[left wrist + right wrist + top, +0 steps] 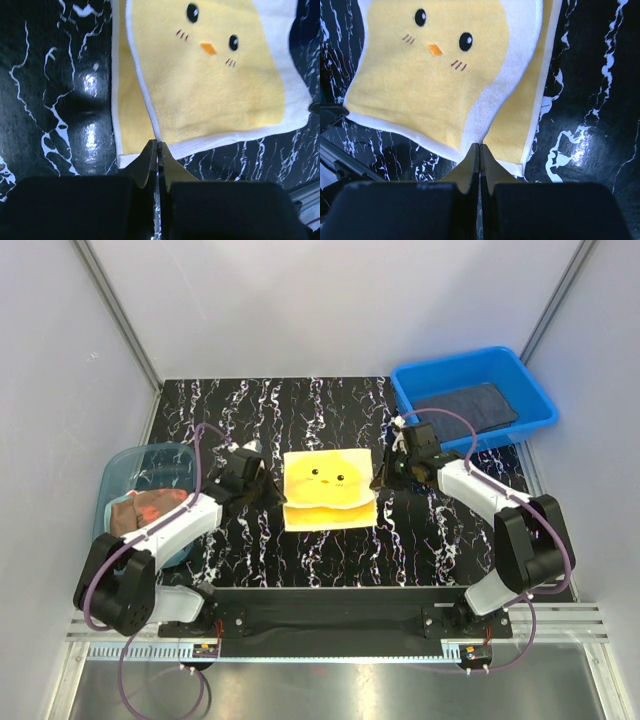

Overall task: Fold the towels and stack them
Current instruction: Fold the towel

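Centre frame: yellow towel [328,488], open desk [300,410] round its edges.
Its lifted corners are clamped in left fingers [147,162] and right fingers [489,165].

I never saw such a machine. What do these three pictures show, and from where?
Two robot arms stand at a black table. One picture looks down from above; the other two come from a camera on each wrist. A yellow towel with a chick face lies half folded in the middle. The left fingers and right fingers are shut, each pinching a corner of its upper layer. A dark towel lies in the blue bin, a reddish towel in the teal tub.
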{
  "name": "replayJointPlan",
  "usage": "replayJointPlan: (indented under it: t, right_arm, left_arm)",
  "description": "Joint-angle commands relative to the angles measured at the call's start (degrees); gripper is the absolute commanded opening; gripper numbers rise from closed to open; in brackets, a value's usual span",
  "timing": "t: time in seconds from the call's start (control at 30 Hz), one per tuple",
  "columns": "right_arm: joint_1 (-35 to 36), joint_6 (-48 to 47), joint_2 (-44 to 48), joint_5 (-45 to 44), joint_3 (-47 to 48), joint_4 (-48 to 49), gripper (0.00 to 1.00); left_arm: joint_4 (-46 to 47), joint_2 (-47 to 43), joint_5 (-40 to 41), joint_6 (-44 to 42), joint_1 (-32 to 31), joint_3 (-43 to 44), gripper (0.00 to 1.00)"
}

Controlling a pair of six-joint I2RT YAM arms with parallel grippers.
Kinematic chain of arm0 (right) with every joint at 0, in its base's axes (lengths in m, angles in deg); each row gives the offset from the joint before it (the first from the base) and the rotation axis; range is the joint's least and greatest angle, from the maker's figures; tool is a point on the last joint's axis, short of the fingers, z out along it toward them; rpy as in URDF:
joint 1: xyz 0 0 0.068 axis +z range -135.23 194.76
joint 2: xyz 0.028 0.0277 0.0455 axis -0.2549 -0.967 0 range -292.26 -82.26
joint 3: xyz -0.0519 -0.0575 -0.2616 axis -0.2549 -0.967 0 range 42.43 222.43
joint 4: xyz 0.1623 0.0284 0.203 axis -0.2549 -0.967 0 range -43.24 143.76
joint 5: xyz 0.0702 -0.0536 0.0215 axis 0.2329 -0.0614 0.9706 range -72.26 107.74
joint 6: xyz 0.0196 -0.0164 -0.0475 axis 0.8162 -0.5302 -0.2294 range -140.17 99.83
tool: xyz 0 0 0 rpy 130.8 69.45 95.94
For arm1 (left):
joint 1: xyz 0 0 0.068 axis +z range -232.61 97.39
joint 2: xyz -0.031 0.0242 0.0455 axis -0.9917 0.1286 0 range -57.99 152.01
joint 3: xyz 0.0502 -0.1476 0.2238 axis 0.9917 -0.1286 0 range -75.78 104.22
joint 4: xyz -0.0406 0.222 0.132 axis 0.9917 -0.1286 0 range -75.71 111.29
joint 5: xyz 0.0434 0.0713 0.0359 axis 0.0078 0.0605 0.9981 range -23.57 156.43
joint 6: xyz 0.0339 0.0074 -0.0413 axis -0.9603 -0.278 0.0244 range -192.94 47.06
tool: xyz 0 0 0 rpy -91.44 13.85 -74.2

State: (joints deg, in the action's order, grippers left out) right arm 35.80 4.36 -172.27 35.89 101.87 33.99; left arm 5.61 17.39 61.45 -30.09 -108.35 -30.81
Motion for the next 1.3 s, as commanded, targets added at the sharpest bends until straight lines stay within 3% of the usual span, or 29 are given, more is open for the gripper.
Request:
replayJointPlan:
  t: [0.0,0.13,0.43,0.7,0.93,1.27]
  right_arm:
    - [-0.03,0.69,0.55,3.29,-5.72,4.20,0.00]
    - [-0.03,0.69,-1.03,3.65,-8.99,6.93,0.00]
    - [-0.03,0.51,-2.44,3.55,-9.87,7.82,0.00]
    - [-0.03,-0.01,0.10,4.25,-6.35,2.02,0.00]
    - [-0.03,0.17,4.94,5.67,-10.66,2.46,0.00]
    - [-0.03,0.08,0.11,3.99,-15.93,7.11,0.00]
  left_arm:
    - [3.80,-0.84,-2.06,-1.19,-0.28,-4.62,0.00]
    - [8.29,0.56,-4.25,-0.23,-0.45,-10.24,0.00]
    - [10.23,3.02,-6.63,-1.54,-0.72,-10.96,0.00]
    - [6.37,-1.80,-6.80,-1.45,-1.77,-9.11,0.00]
    - [6.63,-7.25,-7.86,0.92,-2.65,-12.79,0.00]
    - [13.57,-5.50,-8.04,2.59,-4.32,-21.15,0.00]
